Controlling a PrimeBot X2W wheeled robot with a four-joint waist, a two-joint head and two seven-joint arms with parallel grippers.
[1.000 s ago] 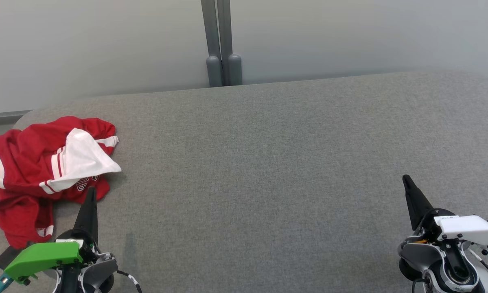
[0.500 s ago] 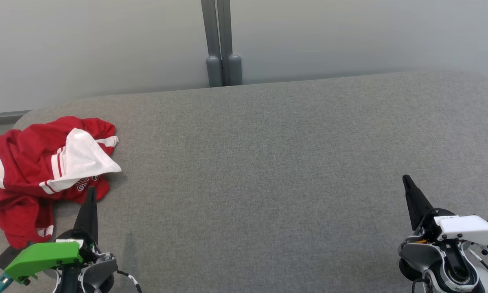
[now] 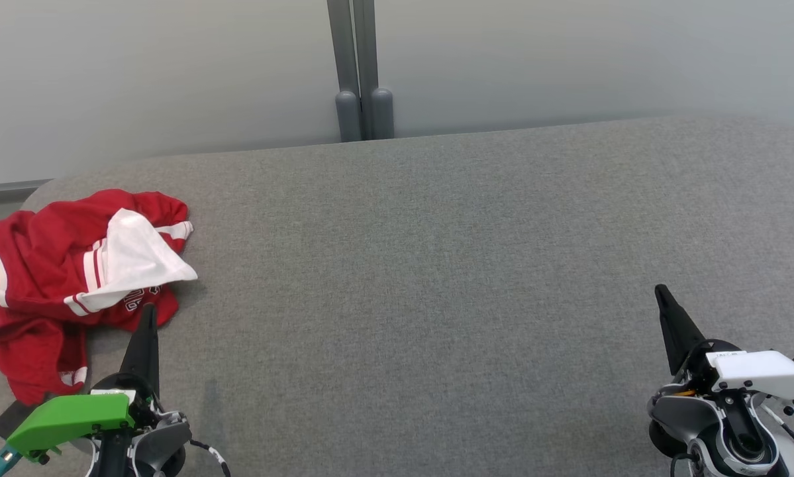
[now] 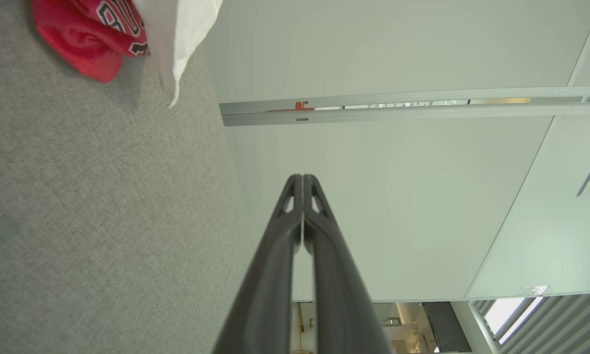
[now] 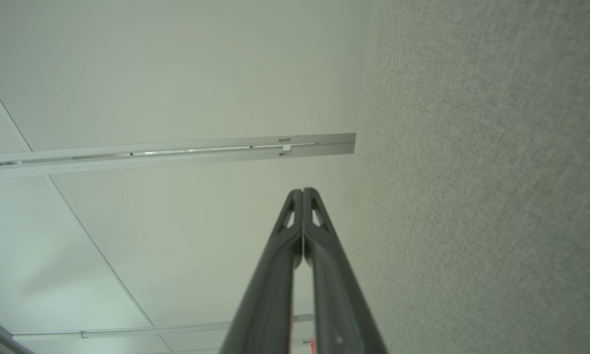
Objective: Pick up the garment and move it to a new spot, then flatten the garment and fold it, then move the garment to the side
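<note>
We hold left end effector (image 3: 147, 310) and right end effector (image 3: 661, 292) closed, empty, presumably staged for the garment (image 3: 46, 265) heaped far-left.

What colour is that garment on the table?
The garment is red with white stripes; clearest in head view.

Coarse, matt woven cloth covers the rounded grey worktop (image 3: 436, 265). The crumpled red and white garment (image 3: 46, 265) is soft, smooth jersey cloth. The long dark fingers of the left end effector (image 4: 302, 178) and right end effector (image 5: 302, 191) look like smooth, faintly shiny plastic. The green wrist cover (image 3: 72, 414) and white wrist cover (image 3: 761, 371) are smooth moulded plastic. The pale wall panels (image 3: 569, 59) are smooth and matt.
</note>
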